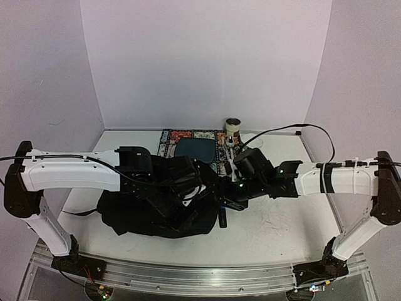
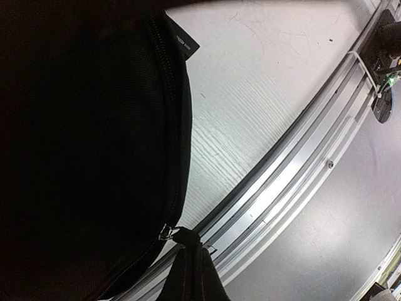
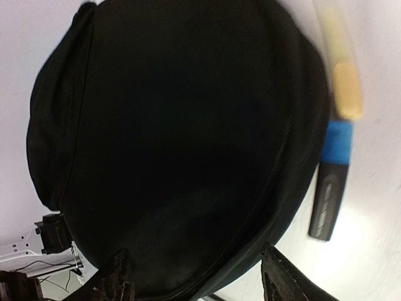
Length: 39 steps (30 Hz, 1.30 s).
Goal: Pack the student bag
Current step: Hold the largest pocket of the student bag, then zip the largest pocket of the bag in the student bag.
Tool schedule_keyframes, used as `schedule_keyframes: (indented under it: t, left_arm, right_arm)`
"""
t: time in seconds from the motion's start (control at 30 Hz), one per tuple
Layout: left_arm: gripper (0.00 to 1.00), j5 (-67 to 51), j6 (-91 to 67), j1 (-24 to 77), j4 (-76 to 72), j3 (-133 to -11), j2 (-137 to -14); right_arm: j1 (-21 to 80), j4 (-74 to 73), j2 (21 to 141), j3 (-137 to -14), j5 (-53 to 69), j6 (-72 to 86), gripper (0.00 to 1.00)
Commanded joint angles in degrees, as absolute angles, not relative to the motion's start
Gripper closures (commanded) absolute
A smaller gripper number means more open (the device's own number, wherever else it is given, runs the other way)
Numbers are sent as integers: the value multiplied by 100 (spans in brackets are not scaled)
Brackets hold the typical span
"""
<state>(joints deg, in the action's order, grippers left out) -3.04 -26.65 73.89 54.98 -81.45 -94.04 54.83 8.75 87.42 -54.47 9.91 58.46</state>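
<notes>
The black student bag [image 1: 150,210] lies on the white table, left of centre. My left gripper [image 1: 193,188] is over its right part. In the left wrist view the bag [image 2: 81,144] fills the left side, and the left gripper [image 2: 186,251] is shut on the fabric tab of the zipper pull [image 2: 168,232]. My right gripper [image 1: 227,199] is at the bag's right edge. In the right wrist view its fingers [image 3: 119,279] are open and empty just above the rounded bag [image 3: 182,138]. A black and blue marker [image 3: 331,182] lies beside the bag, with a blurred yellow object [image 3: 346,91] past it.
A patterned placemat [image 1: 207,139] with a dark teal item [image 1: 194,149] on it lies behind the bag. A small round container [image 1: 233,125] stands at the back. A black marker [image 1: 222,218] lies right of the bag. The metal rail [image 2: 294,157] runs along the near table edge.
</notes>
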Motion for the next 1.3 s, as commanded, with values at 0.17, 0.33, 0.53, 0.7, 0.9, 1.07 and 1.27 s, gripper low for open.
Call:
schedule_keyframes:
  t: [0.17,0.33,0.53,0.7,0.9,1.07,1.27]
  left_arm:
    - [100,-155,-2618,7399,5352,-8057,-8992]
    - [100,-68,-2737,7367,5387,-7656,-8628]
    - [100,-53,-3174,7356,5661,-7052,-8145]
    - [100,271,-3704,7298,6094,-6511,-7566]
    - [100,614,-4248,7077,6783,-6367,-7122]
    - [100,779,-4549,6904,7326,-6286,-7031]
    - [100,856,-4689,6837,7555,-6313,-7072]
  right_arm:
    - [6288,1194,8916,-5314,636,6797,42]
    - [6322,1195,8814,-5167,423,6829,79]
    - [6270,958,8649,-5127,122,6789,100]
    - [6010,700,8271,-4920,-8,6704,100]
    - [5534,232,7746,-4761,-240,6449,100]
    - [5298,13,7563,-4745,-221,6241,100]
    - [5324,-172,7925,-4955,359,5830,100]
